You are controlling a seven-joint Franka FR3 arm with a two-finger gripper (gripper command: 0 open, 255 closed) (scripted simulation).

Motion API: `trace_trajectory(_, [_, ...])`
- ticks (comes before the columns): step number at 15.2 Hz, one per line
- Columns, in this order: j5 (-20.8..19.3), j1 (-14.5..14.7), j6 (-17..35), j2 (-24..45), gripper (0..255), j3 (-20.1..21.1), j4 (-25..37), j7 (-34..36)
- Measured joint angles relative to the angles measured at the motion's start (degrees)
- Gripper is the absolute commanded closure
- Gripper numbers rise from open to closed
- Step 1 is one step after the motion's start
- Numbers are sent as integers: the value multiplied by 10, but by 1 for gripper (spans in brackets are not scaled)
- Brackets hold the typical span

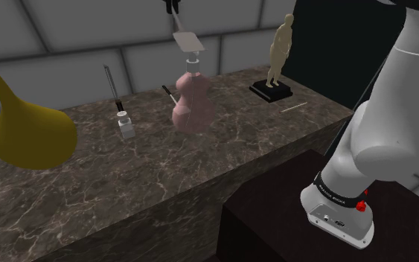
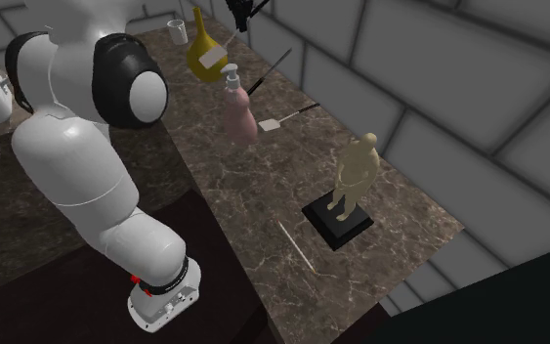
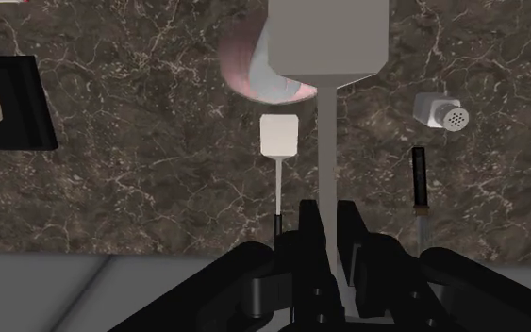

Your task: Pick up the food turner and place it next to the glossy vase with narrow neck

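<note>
- Since the gripper (image 3: 332, 224) is clenched on the handle of the food turner (image 3: 329, 42), holding it in the air above the pink bottle (image 1: 193, 103), I judge the pickup done.
- Left for me: carry it along the countertop (image 1: 141, 156) to the yellow narrow-necked vase (image 1: 33, 134), well apart toward the end at the shoulder view's left, and set it down alongside.
- Vase, bottle and the small shaker (image 1: 126, 125) between them: I cannot see inside any.

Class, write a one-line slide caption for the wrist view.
Gripper clasping the food turner above the pink bottle on a veined counter.
</note>
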Motion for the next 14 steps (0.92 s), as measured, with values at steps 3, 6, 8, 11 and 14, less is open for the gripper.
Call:
trace_trajectory(3, [-10,28,-15,29,255,20,41,44])
trace_trajectory(6, [-22,57,-35,67,255,36,98,82])
trace_trajectory(8, [-33,79,-48,100,255,45,141,107])
trace_trajectory(11, [-56,127,-92,170,255,56,251,148])
trace_trajectory(14, [-72,161,-126,227,255,57,341,165])
